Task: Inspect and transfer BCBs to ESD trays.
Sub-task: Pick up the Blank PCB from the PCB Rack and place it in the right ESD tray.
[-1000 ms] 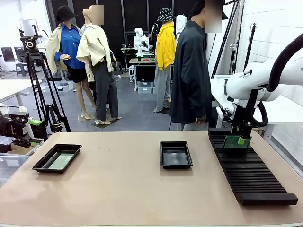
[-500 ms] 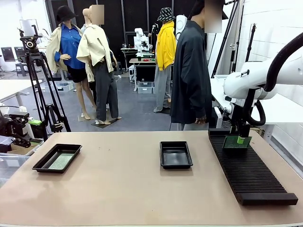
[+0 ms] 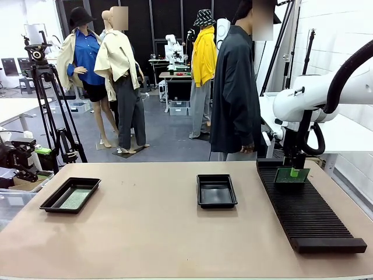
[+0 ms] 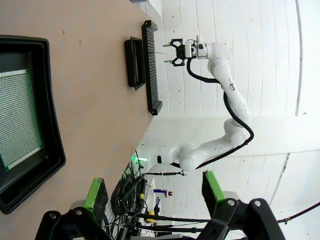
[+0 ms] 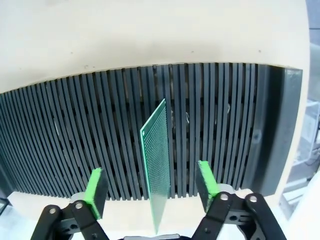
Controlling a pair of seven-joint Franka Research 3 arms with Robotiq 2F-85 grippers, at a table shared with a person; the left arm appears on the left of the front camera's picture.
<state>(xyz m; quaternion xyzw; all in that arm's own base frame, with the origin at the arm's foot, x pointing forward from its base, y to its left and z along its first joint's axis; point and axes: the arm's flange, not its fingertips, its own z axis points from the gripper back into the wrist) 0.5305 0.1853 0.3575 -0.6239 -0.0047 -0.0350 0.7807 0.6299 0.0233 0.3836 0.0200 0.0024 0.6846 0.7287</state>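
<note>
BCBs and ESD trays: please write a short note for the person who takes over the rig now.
Left hand: open, near the left ESD tray.
Right hand: open around the second BCB, not gripping it.
Done: one BCB lies in the left tray.
Left: second BCB stands upright in the slotted rack; grasp it, move it to the empty middle ESD tray.

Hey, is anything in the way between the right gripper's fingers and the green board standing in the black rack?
Nothing visible. The board stands on edge in a slot of the rack, between the open pads of the right gripper, with a clear gap on each side.
</note>
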